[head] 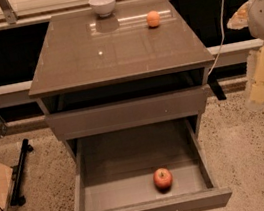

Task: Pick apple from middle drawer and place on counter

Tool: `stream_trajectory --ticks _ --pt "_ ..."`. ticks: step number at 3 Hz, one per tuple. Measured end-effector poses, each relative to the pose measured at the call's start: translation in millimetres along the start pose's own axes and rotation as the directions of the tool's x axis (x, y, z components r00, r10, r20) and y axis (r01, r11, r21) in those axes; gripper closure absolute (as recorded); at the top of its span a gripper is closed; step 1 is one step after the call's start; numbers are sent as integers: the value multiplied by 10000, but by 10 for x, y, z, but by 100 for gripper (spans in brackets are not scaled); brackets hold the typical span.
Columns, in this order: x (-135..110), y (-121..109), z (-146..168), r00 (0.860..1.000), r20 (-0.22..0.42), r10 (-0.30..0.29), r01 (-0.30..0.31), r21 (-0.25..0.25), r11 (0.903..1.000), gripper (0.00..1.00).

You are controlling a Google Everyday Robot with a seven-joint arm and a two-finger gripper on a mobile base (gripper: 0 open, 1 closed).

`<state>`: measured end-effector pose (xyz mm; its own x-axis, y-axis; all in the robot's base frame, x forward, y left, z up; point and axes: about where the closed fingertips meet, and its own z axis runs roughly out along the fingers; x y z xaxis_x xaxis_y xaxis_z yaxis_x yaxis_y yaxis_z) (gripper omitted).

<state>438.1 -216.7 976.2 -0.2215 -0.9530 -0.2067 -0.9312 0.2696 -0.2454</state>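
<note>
A small round red apple with yellowish patches (162, 178) sits on the smooth floor of the wide, shallow grey-brown middle drawer (126, 161). The drawer is pulled well out of the cabinet. The apple rests just behind the drawer's flat front wall and a little right of centre, apart from both side walls, with its stem dimple turned upward.

The pale, yellowish gripper (262, 79) hangs at the far right edge of the view, beside the cabinet and higher than the flat grey upper drawer front (128, 112). It is a soft smear here, so I cannot tell whether it is wide or narrow; it seems to hold nothing.

The coming move turns on one relation. The apple lies down and to the left of the gripper, on the far side of the drawer's right wall, and nothing stands above it. Being round, it has no long axis to line up with, so a descent from straight above looks the fair approach. The single arm would probably have to cross that wall before going down.

Above, the glossy, reflective brown-grey square table (113, 55), which is the task's counter, carries a white round bowl (103, 4) at its back edge. A plain orange round fruit (153, 18) lies to the right of the bowl. The nearer part of the slab is bare and looks the easier place to set the apple. The pick is not yet begun.
</note>
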Motion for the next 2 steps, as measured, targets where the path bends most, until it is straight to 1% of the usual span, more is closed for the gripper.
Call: stream_trajectory --ticks 1,2 --pt "-11 -5 -9 10000 47 13 -14 74 10000 0" --pt "-104 -19 83 9987 496 106 -118 225 9997 0"
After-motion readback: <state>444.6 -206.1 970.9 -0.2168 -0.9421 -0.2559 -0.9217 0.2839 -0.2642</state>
